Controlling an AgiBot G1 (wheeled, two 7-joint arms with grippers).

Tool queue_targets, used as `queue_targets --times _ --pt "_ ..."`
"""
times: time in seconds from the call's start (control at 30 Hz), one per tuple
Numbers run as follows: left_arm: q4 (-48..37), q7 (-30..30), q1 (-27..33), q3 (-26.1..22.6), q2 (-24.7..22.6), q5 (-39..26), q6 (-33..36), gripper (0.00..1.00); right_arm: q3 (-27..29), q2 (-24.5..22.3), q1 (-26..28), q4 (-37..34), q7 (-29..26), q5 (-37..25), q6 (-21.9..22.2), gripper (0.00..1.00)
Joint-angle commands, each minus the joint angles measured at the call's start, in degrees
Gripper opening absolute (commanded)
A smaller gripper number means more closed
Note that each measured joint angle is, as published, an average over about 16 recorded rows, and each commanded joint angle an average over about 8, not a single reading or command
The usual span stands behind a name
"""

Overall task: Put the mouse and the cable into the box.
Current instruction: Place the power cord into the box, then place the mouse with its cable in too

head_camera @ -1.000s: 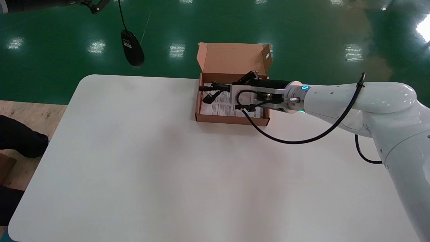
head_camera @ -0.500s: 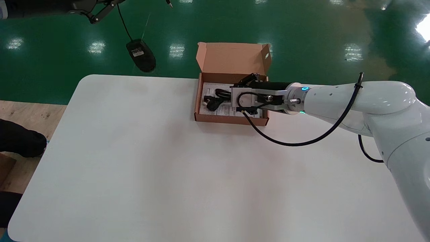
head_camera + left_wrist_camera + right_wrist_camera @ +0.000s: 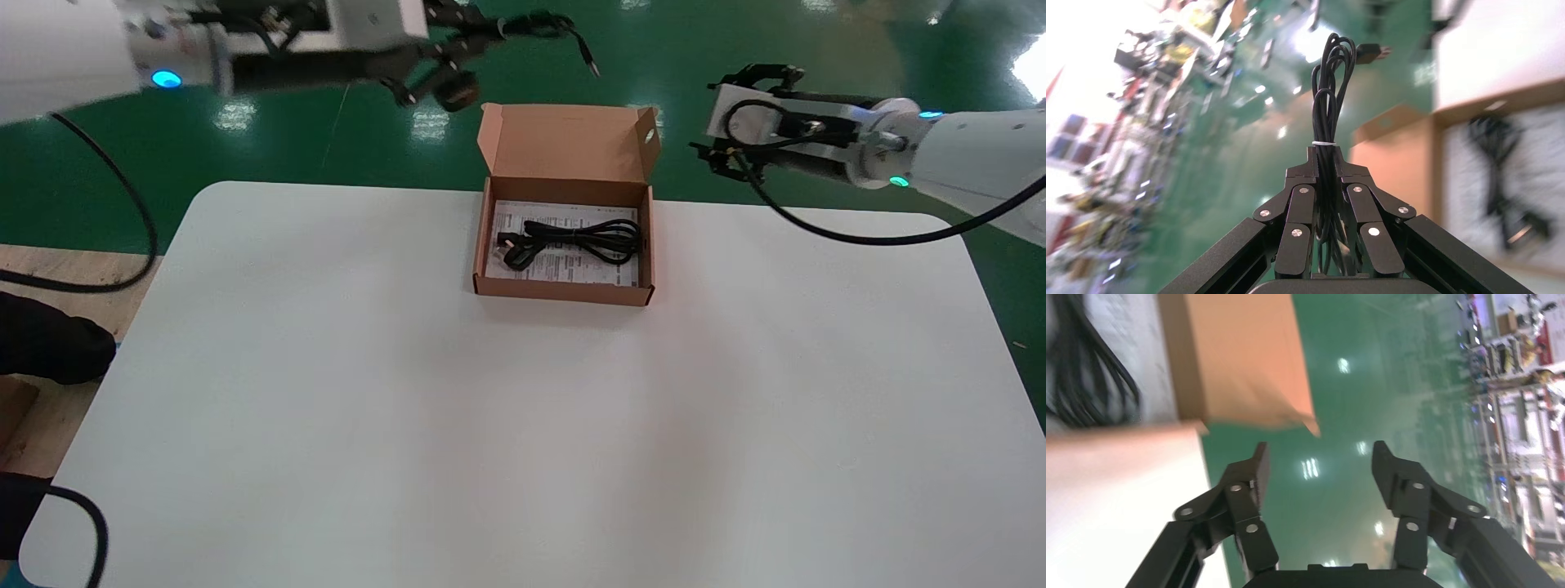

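The brown cardboard box (image 3: 564,290) stands open at the table's back middle, its lid (image 3: 564,139) upright. A coiled black cable (image 3: 582,241) lies inside on a printed leaflet. My left gripper (image 3: 489,28) hovers above and just left of the lid, shut on the mouse's bundled cord (image 3: 1329,92). A dark blurred shape (image 3: 455,90) hanging under it looks like the mouse. My right gripper (image 3: 719,122) is in the air to the right of the lid, open and empty (image 3: 1318,456). The right wrist view shows the lid (image 3: 1229,361) and the cable (image 3: 1083,367).
The white table (image 3: 409,408) stretches wide in front of the box. Green floor lies beyond its far edge. A black robot hose (image 3: 122,245) loops at the left edge.
My right gripper has pulled out of the box and risen to the back right, leaving the cable inside. My left arm has swung right toward the box, carrying the mouse by its cord.
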State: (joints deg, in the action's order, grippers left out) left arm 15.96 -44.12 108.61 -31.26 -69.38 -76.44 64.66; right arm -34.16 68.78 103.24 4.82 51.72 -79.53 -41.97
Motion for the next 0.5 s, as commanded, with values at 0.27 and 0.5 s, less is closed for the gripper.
queue_targets --times 0.27,0.5 --pt "-5.45 -5.35 -4.78 -0.43 -8.71 1.43 -8.66 0.00 0.53 -8.67 3.08 -2.88 3.87 0.35 1.18 1.00" --pt "-1.22 -1.94 -10.27 -3.20 -9.33 5.43 -13.53 0.00 -0.01 -13.07 3.36 -4.83 4.90 -0.49 2.09 1.00"
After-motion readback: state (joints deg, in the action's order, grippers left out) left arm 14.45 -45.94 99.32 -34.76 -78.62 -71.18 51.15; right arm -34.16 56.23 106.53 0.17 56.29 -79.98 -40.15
